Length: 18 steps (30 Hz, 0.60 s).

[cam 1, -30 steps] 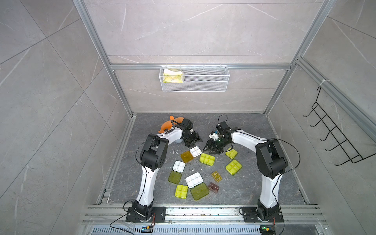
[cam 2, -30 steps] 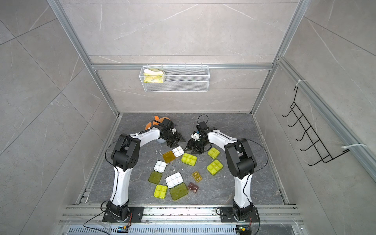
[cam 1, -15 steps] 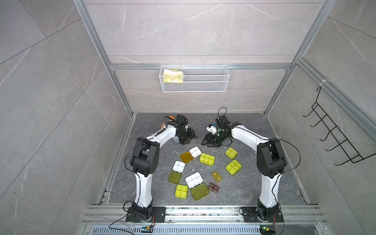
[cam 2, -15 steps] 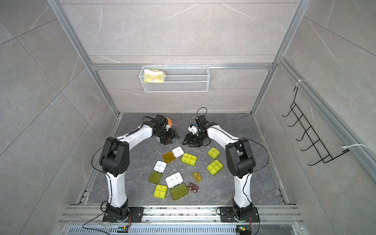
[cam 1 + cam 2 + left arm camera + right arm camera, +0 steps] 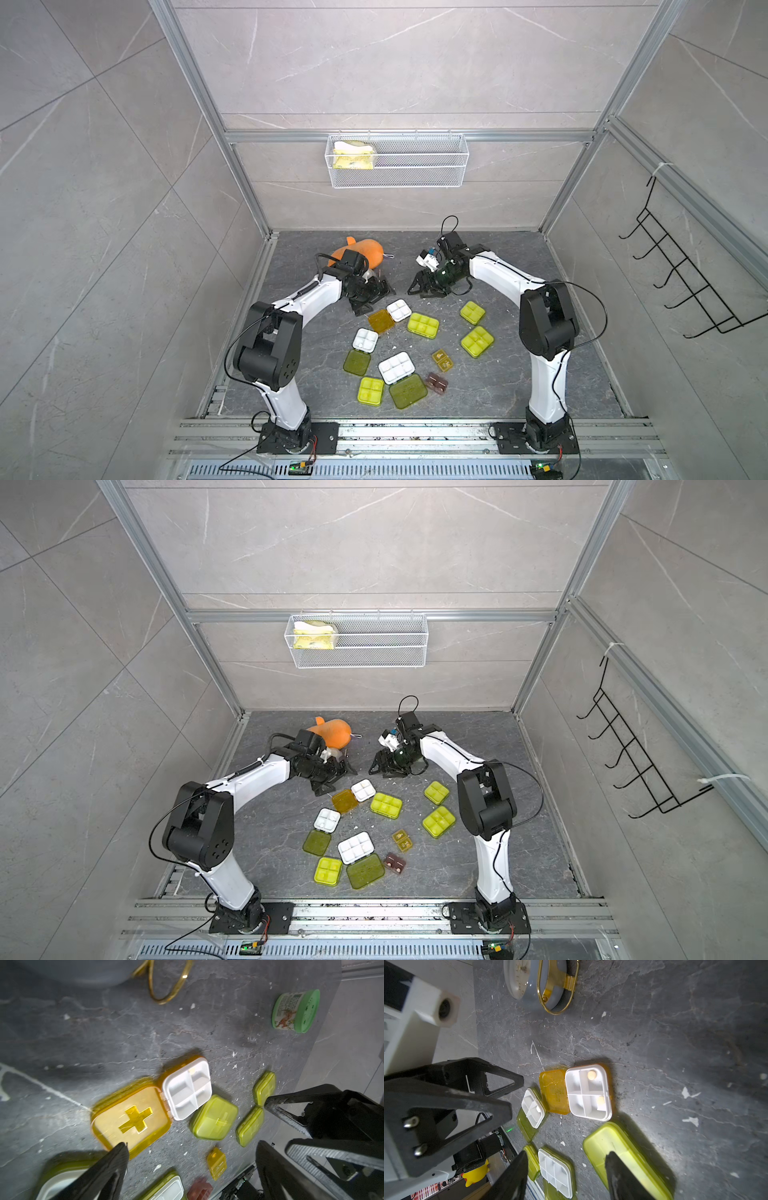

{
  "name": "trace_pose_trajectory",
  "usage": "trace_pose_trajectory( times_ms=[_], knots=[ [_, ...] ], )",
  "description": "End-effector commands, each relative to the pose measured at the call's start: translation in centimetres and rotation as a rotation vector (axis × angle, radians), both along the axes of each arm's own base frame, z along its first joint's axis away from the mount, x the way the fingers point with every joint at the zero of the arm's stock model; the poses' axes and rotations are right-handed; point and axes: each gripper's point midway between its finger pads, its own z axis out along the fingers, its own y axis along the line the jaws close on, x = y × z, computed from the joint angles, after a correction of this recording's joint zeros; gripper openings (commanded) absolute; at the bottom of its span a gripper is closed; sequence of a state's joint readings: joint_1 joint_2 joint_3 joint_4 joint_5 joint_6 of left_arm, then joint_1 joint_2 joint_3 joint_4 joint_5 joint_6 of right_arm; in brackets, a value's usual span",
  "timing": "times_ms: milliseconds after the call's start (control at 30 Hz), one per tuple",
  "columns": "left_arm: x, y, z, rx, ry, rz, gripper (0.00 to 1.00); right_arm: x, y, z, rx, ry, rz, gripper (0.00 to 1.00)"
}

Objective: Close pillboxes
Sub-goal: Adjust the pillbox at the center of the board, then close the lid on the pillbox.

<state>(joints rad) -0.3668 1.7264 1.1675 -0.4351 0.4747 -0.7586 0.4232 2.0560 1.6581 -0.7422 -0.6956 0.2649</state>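
Left gripper (image 5: 373,299): jaws wide, empty, low over the floor at 10 o'clock of the orange-lid pillbox (image 5: 381,321). In the left wrist view one fingertip (image 5: 122,1149) overlaps the lid's edge; contact unclear. Right gripper (image 5: 420,287): jaws partly apart, holding nothing, at 1 o'clock of the same box. In the right wrist view one of its fingertips (image 5: 613,1160) sits over the long six-cell pillbox (image 5: 604,1142), whose lid is shut.

The orange-lid pillbox is open, lid flat, pills in its white tray (image 5: 588,1093). Mid-floor cluster in both top views, directions from the orange-lid box:
- long six-cell pillbox at 4 o'clock
- two shut yellow-green pillboxes (image 5: 472,312) (image 5: 477,341) at 3 to 4 o'clock
- open four-cell pillbox (image 5: 365,339) at 7 o'clock
- open six-cell pillbox (image 5: 396,368) at 6 o'clock
- shut yellow-green pillbox (image 5: 370,390) beyond it
- amber pillbox (image 5: 441,360) at 5 o'clock, open or shut unclear
- brown box (image 5: 437,382) just beside the amber one

Orange plush (image 5: 363,250) lies at 12 o'clock, behind the left gripper.
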Motion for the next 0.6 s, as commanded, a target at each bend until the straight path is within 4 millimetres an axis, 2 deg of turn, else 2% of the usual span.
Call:
trace_pose_trajectory(
  times_ms=[0, 233, 567],
  knots=[
    [0.6, -0.4, 2.4, -0.106, -0.074, 0.007, 1.00, -0.3, 0.8, -0.3, 0.005, 0.001, 0.034, 0.63],
    [-0.4, -0.7, 1.1, -0.137, -0.065, -0.034, 0.99, 0.0, 0.8, -0.8, -0.018, 0.006, 0.053, 0.64],
    [-0.4, -0.2, -1.1, -0.125, -0.045, -0.059, 0.96, -0.3, 0.6, -1.7, -0.046, 0.019, 0.061, 0.64]
  ],
)
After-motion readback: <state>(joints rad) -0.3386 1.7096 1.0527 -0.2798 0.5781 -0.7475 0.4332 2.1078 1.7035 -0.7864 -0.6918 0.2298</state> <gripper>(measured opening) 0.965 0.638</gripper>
